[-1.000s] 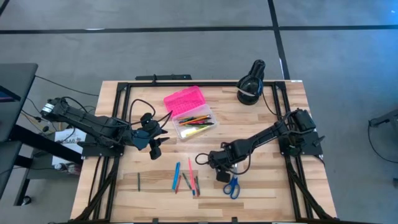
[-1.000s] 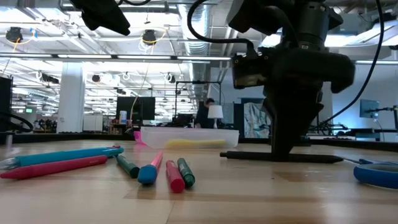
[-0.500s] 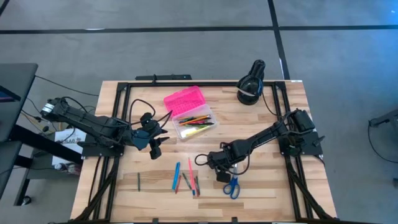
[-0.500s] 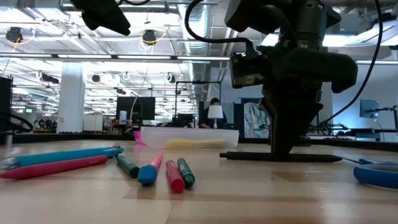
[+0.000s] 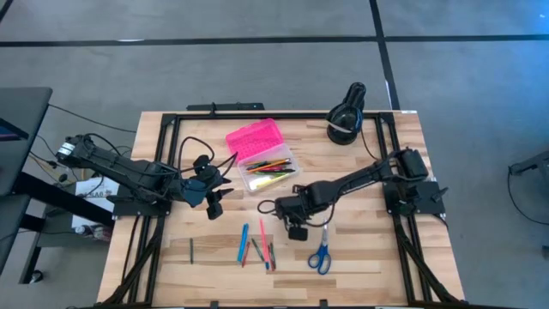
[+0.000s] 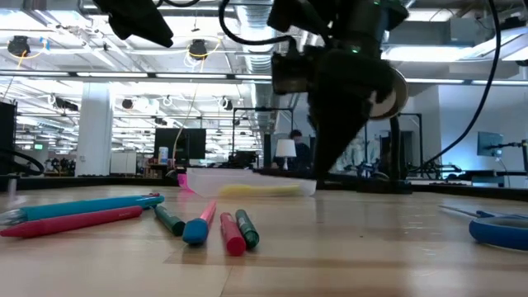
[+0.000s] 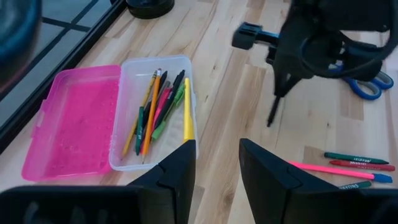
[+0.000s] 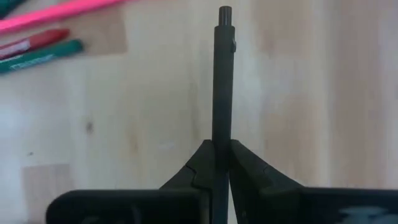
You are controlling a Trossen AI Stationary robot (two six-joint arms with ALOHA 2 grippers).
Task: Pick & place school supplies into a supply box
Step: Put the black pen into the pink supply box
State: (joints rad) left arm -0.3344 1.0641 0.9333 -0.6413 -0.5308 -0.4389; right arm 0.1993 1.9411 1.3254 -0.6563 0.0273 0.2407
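The supply box lies open at the table's far middle, its pink lid (image 5: 254,137) beside its clear base (image 5: 268,172), which holds several pencils and pens (image 7: 155,102). My right gripper (image 5: 296,230) hangs over the table's middle, shut on a dark pen (image 8: 222,74). More pens (image 5: 257,249) lie flat near the front edge, with a green one (image 5: 191,250) to their left and blue-handled scissors (image 5: 320,256) to their right. My left gripper (image 7: 217,168) waits open, raised at the left of the box. My right gripper pinches the dark pen's shaft (image 8: 221,146) between its two fingers, which come from above, pointing steeply down, and lie across the pen. The pen is lifted clear of the table. Its long free part (image 7: 272,115) sticks out about level from the fingers.
A black round device (image 5: 346,116) stands at the far right corner. A black frame (image 5: 171,129) runs along the table's edges. Bare wood lies between the box and the pens at the front.
My right gripper has risen and gone toward the table's left and far edge, nearer the box. The dark pen, which lay flat on the table under it, is now lifted clear and held about level. The scissors stay where they were.
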